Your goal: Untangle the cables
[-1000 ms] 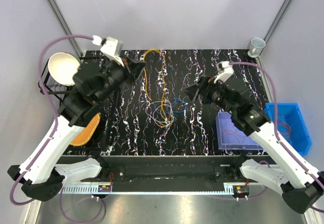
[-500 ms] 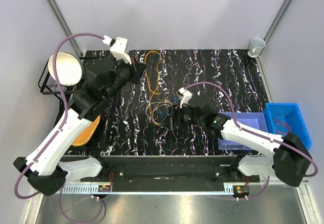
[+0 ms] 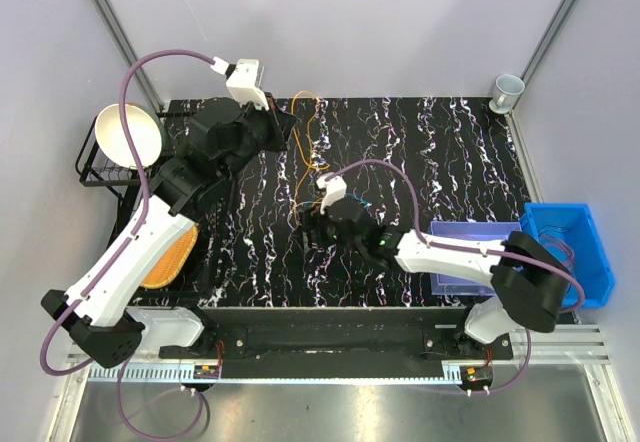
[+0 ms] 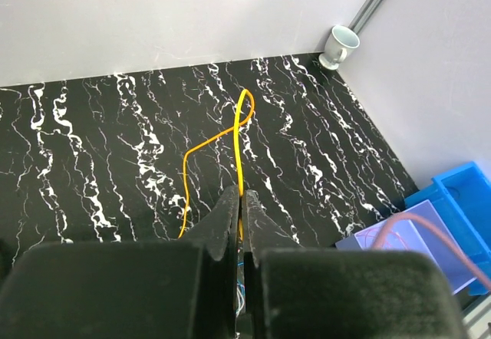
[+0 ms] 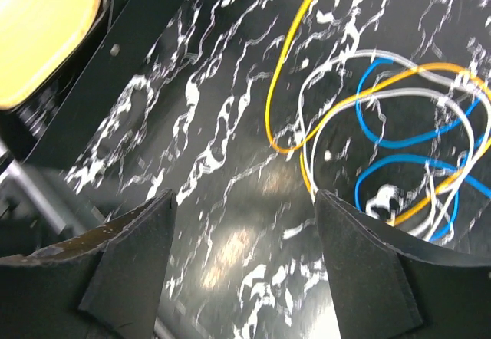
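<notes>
Tangle of thin looped cables (image 5: 376, 93), orange, blue and white, lying mid-table on the black marbled table (image 3: 450, 162). In the wrist view it sits off-centre from the right claw (image 5: 244, 201), toward the right-hand finger. That claw is released, with bare table between its fingers. Left claw (image 4: 239, 197), clenched on one orange strand (image 4: 239, 143), holds it running lengthwise away from the knot. The right arm is nearer the knot and appears to hover above it.
</notes>
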